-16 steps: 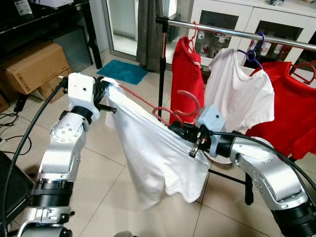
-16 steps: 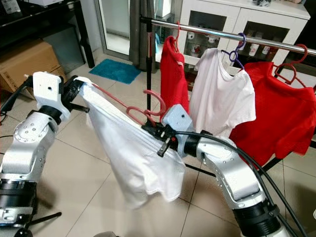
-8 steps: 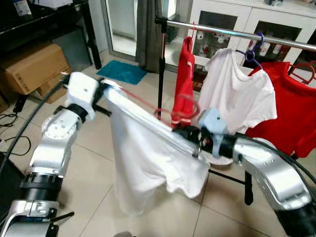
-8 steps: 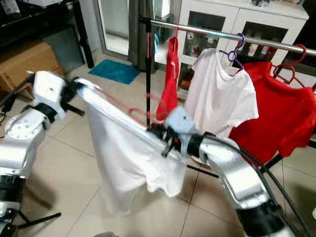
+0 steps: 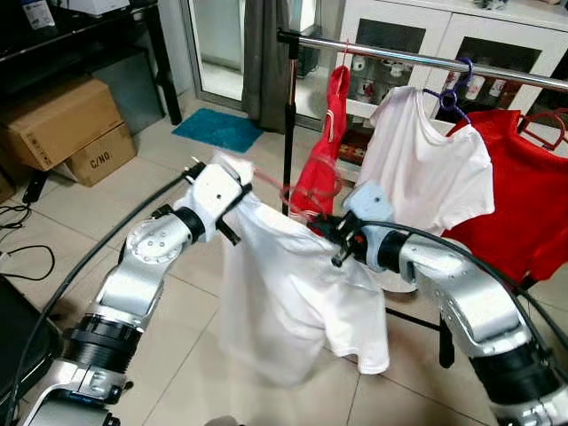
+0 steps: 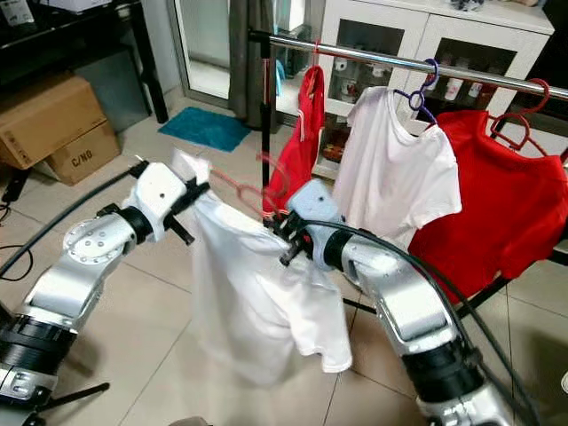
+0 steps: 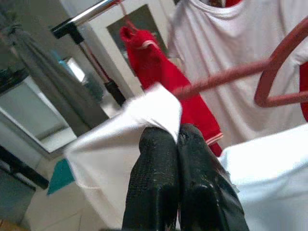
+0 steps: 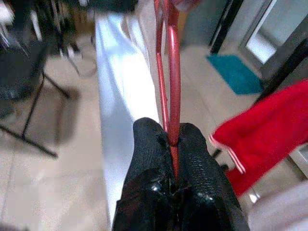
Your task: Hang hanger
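In the left eye view, two cardboard boxes [image 5: 62, 129] are sitting on the floor [image 5: 177, 293] at the far left, their flaps shut. Behind the rail [image 5: 426, 60], a white cabinet [image 5: 497, 27] is showing small items through its glass doors, too small to name. The red hanger [image 5: 306, 188] is carrying a white shirt [image 5: 293, 293] and is being held in the air between the two arms, in front of and below the rail's left end. The left gripper [image 5: 232, 182] is pinching the shirt's shoulder, and the right gripper [image 5: 330, 232] is holding the hanger. A red shirt [image 5: 324, 151], another white shirt [image 5: 426, 177] and a wide red garment [image 5: 524, 186] are hanging along the rail.

In the right eye view, a teal mat [image 6: 206, 129] is lying on the floor beyond the rail's upright pole [image 6: 264, 115].

In the left wrist view, the jaws are pressing closed on a fold of white cloth, with the hanger's thin red bar and hook curving just past it.

In the right wrist view, the jaws are clamping the hanger's red wire, with the white cloth draped alongside it.
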### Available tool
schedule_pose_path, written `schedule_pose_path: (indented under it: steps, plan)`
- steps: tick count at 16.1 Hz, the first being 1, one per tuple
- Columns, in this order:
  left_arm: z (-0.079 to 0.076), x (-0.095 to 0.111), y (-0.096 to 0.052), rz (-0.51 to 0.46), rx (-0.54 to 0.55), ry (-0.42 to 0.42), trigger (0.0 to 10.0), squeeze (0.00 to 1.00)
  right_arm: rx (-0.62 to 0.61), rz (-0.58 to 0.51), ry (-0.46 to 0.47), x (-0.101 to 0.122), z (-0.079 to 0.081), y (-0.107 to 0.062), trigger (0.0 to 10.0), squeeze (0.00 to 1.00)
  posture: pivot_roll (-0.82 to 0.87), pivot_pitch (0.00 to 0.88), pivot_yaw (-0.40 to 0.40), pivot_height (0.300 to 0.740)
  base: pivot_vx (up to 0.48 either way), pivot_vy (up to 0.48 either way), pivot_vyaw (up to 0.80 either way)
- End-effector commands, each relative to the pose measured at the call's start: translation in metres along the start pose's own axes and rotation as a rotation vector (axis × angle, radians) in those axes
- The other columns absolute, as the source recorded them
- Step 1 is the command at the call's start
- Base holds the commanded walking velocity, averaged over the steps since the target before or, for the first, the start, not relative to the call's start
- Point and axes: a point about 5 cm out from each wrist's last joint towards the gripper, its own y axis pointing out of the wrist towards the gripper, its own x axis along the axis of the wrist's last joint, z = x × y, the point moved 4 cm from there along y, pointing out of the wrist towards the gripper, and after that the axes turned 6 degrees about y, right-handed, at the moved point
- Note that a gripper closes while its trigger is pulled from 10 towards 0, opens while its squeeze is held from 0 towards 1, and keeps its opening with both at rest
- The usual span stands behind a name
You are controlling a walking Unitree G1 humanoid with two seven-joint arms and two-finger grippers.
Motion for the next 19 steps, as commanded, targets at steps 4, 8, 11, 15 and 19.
schedule_pose_path:
  steps: [4,8,11,15,19]
  plan:
    - [0.007,0.002,0.001,0.007,0.002,0.073,0.0,0.00,0.060,0.195,-0.149,-0.014,-0.011,0.002,0.0,0.00,0.06,0.000,0.016,0.740,0.000,0.000,0.00]
    - [-0.027,0.006,0.007,-0.009,-0.119,0.076,0.0,0.00,0.122,0.306,-0.202,-0.007,-0.004,0.023,0.0,0.00,0.06,0.000,0.014,0.740,0.000,0.000,0.00]
    - [-0.048,0.008,0.010,-0.006,-0.175,0.067,0.0,0.00,0.192,0.350,-0.239,-0.006,0.012,0.034,0.0,0.00,0.06,0.000,0.016,0.740,0.000,0.000,0.00]
    - [-0.022,-0.005,0.004,0.059,-0.058,0.076,0.0,0.00,0.242,0.530,-0.255,-0.049,0.012,0.019,0.0,0.00,0.06,0.000,0.012,0.740,0.000,0.000,0.00]
    - [0.017,-0.039,-0.021,0.213,0.006,0.161,0.0,0.00,0.203,0.629,-0.192,-0.080,-0.007,-0.011,0.0,0.00,0.06,0.000,0.010,0.740,0.000,0.000,0.00]
